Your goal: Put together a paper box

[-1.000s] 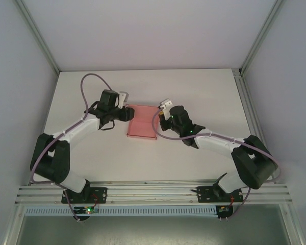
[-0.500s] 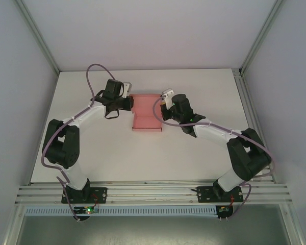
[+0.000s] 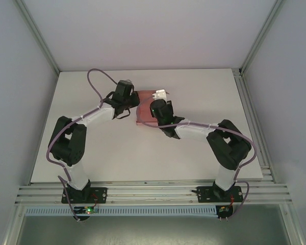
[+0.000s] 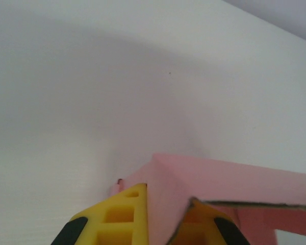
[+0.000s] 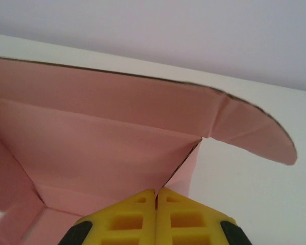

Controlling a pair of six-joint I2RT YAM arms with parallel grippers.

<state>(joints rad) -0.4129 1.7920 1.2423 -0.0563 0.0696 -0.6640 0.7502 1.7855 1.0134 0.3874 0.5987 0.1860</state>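
And there was the pink paper box (image 3: 144,115), partly folded, out on the white worktop (image 3: 92,153) towards its far side, with both arms closed in on it. The left claw (image 3: 134,102) sat at the box's left edge and the right claw (image 3: 153,103) at the box's right side, the two close together above the card.

From the left wrist, the left claw (image 4: 166,206) had its yellow fingers (image 4: 125,217) either side of a raised pink wall of the box (image 4: 234,184), pinching that card between them, with bare worktop (image 4: 66,102) stretching beyond the box.

From the right wrist, the right claw (image 5: 156,195) had its yellow fingers (image 5: 127,219) pressed tight together on a thin upright edge of the box (image 5: 102,138), nipping it right at a corner. Beyond that corner a long wall stood up, and a rounded flap curved off to the right of it. Whether the box's base rested flat on the worktop (image 5: 245,204) could not be told.
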